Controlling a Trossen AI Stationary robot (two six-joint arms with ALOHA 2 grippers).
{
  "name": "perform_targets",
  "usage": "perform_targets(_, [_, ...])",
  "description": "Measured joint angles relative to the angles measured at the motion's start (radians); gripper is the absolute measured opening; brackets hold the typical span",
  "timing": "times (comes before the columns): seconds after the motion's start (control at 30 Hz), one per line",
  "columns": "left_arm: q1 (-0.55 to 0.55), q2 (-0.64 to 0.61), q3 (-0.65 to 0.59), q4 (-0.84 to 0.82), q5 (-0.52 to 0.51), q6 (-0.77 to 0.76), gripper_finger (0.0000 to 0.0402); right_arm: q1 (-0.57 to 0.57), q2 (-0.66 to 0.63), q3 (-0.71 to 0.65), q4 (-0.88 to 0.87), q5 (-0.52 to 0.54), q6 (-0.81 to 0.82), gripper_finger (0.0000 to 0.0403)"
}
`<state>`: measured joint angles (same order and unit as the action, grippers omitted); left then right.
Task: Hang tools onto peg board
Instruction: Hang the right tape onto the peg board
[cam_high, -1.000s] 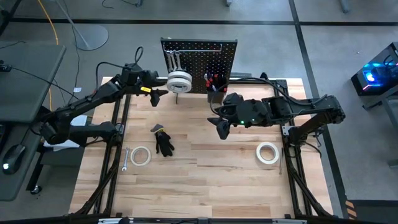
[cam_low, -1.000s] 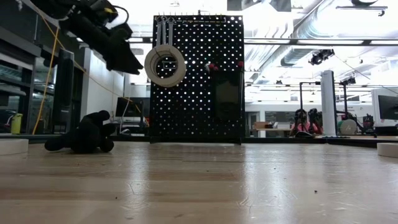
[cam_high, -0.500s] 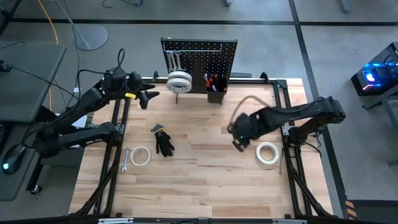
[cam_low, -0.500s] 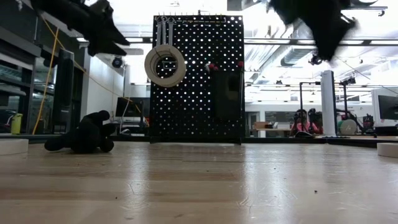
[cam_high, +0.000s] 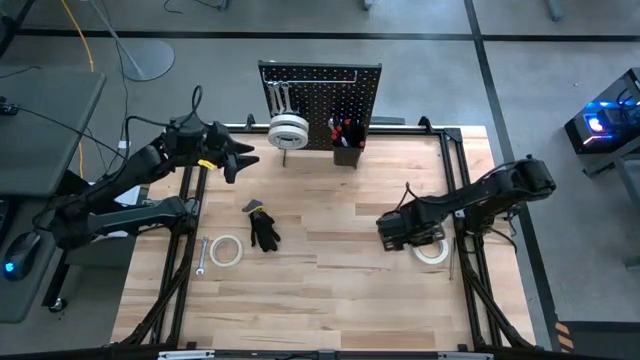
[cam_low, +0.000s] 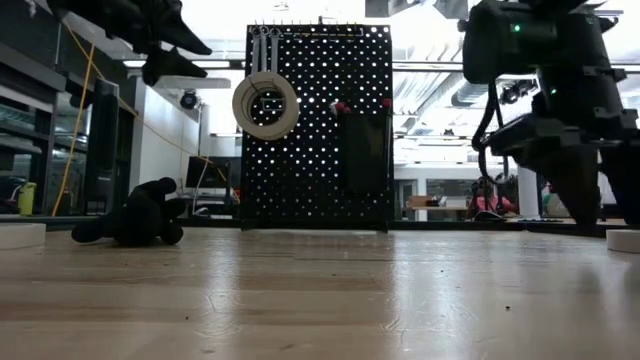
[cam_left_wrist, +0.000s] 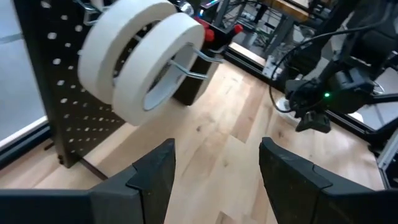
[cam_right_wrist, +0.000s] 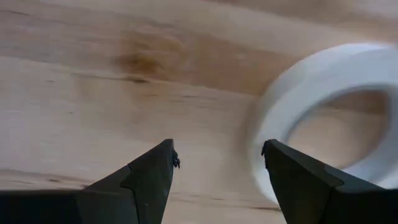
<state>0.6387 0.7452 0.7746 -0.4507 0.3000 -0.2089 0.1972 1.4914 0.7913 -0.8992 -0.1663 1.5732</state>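
The black peg board (cam_high: 320, 95) stands upright at the table's far edge. Silver wrenches (cam_low: 262, 45) and two white tape rolls (cam_left_wrist: 143, 56) hang from its hooks, and red-handled screwdrivers stand in its bin (cam_high: 347, 135). My left gripper (cam_high: 240, 160) hovers open, left of the hung rolls and clear of them. My right gripper (cam_right_wrist: 217, 149) points down, open, low over the wood just left of a white tape roll (cam_high: 432, 247) lying flat at the right. That roll (cam_right_wrist: 329, 106) is beside one finger, not between the two.
On the left half of the table lie another white tape roll (cam_high: 225, 250), a silver wrench (cam_high: 201, 257) and a black bundle (cam_high: 264, 232); a small tool (cam_high: 254, 207) lies at the right. Bare wood runs across the middle and near side. Black frame rails (cam_high: 188, 230) border both sides.
My right gripper has dropped quickly from high near the peg board toward the table's near right. It has tipped from level to pointing down and is coming down beside the right tape roll, still open. My left gripper has drawn back from the hung rolls toward the table's left and risen a little.
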Motion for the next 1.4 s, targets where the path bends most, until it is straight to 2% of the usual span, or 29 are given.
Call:
perform_targets(0.07, [-0.016, 0.0, 0.0, 0.0, 0.0, 0.0, 0.0211, 0.011, -0.001, -0.027, 0.031, 0.001, 0.058, 0.0238])
perform_targets(0.23, [-0.043, 0.0, 0.0, 0.0, -0.001, -0.006, 0.0211, 0.046, -0.004, -0.066, -0.022, -0.015, 0.141, 0.0238])
perform_targets(0.4, [-0.068, 0.0, 0.0, 0.006, -0.002, -0.026, 0.0211, 0.076, -0.015, 0.019, -0.057, 0.044, 0.103, 0.0238])
perform_targets(0.53, [-0.08, 0.0, 0.0, 0.007, -0.024, -0.025, 0.0211, 0.092, -0.016, 0.099, -0.218, 0.086, 0.086, 0.0238])
perform_targets(0.7, [-0.089, 0.0, 0.0, 0.007, -0.049, -0.025, 0.0211, 0.098, -0.016, 0.09, -0.342, 0.076, 0.069, 0.0238])
perform_targets(0.87, [-0.106, 0.0, 0.0, 0.008, -0.049, -0.045, 0.0211, 0.098, -0.016, -0.006, -0.182, 0.039, 0.075, 0.0238])
perform_targets(1.1, [-0.164, 0.0, 0.0, 0.008, -0.049, -0.142, 0.0211, 0.098, -0.021, -0.183, 0.102, -0.007, 0.178, 0.0236])
perform_targets(1.2, [-0.213, 0.001, 0.0, 0.028, -0.05, -0.207, 0.0211, 0.099, -0.023, -0.197, 0.146, -0.006, 0.188, 0.0205])
perform_targets(1.27, [-0.253, 0.001, -0.001, 0.058, -0.049, -0.242, 0.0211, 0.102, -0.018, -0.165, 0.143, 0.031, 0.185, 0.0154])
perform_targets(1.37, [-0.321, 0.002, -0.001, 0.096, -0.062, -0.285, 0.0211, 0.101, -0.013, -0.107, 0.22, 0.162, 0.154, 0.0047])
perform_targets(1.4, [-0.346, 0.003, -0.001, 0.108, -0.078, -0.295, 0.0211, 0.1, -0.013, -0.1, 0.261, 0.206, 0.123, 0.0042])
